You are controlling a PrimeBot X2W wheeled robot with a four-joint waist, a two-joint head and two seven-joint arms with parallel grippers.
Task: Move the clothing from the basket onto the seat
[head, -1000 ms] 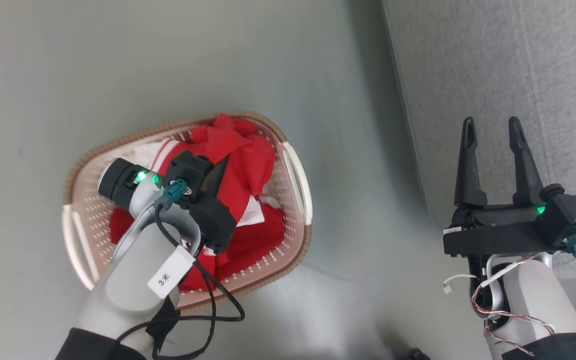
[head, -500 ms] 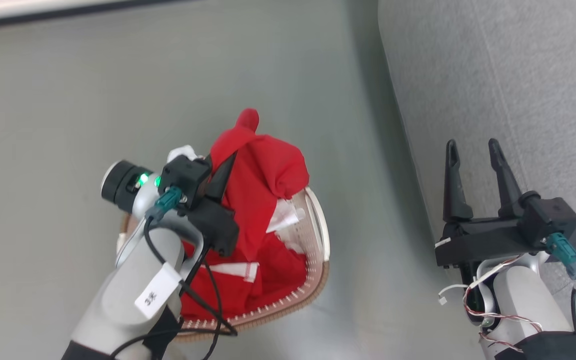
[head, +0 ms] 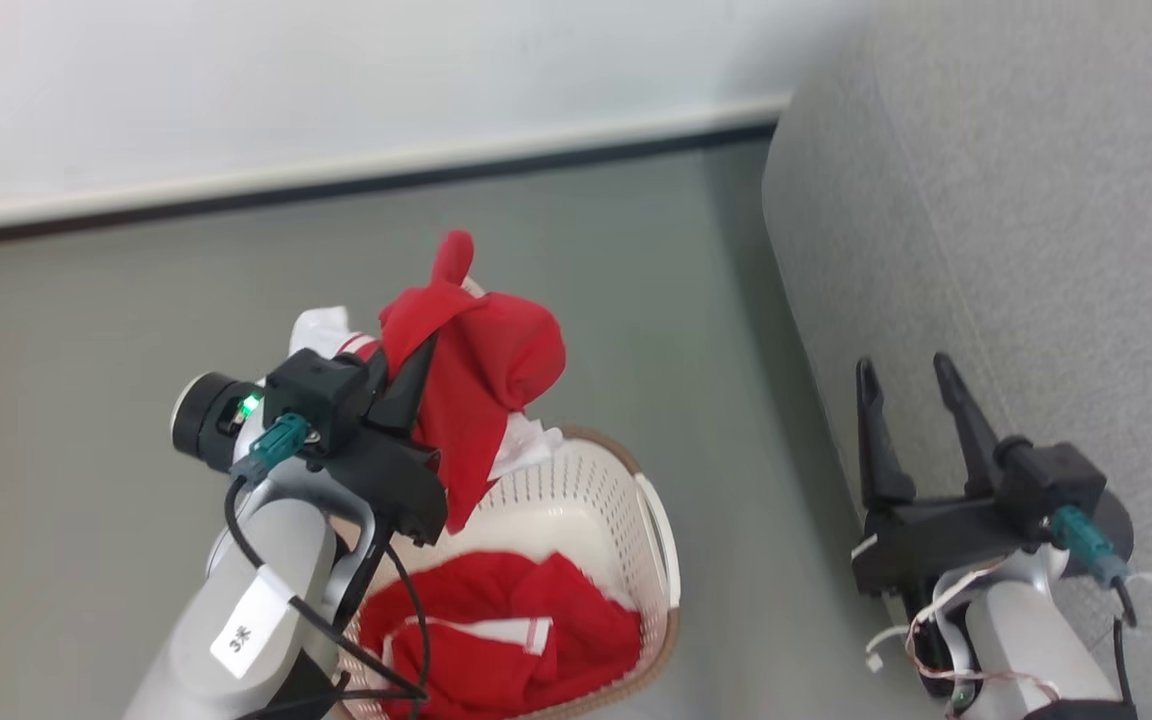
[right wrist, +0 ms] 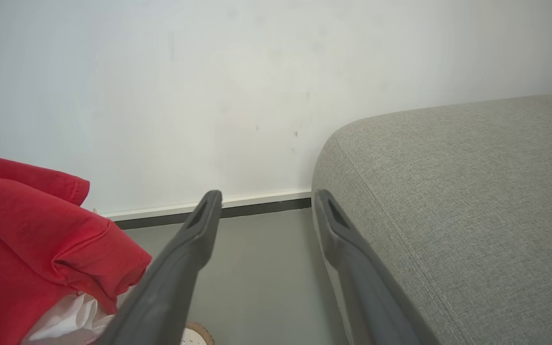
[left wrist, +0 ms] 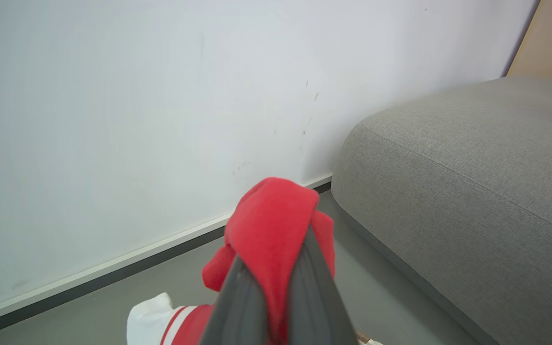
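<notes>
My left gripper [head: 414, 368] is shut on a bright red garment [head: 481, 385] of the clothing, which hangs in the air above the basket [head: 626, 490]. White lining and striped trim show under it. In the left wrist view the red fabric [left wrist: 271, 220] bulges between my closed fingers [left wrist: 312, 268]. More red clothing [head: 526, 635] with a white striped band lies inside the cream perforated basket. The grey seat [head: 1036, 230] fills the right side. My right gripper [head: 906, 375] stands open and empty at the seat's front edge, also seen as the right gripper [right wrist: 267, 195] beside the seat [right wrist: 448, 191].
A white wall [head: 336, 90] with a dark skirting strip runs behind the grey floor [head: 86, 420]. The basket stands on the floor to the left of the seat, with a strip of floor between them. The held garment [right wrist: 27, 230] hangs left of my right fingers.
My left gripper has lifted the red garment up out of the basket. The head camera has tilted up, bringing the wall into view. The right gripper stays open.
</notes>
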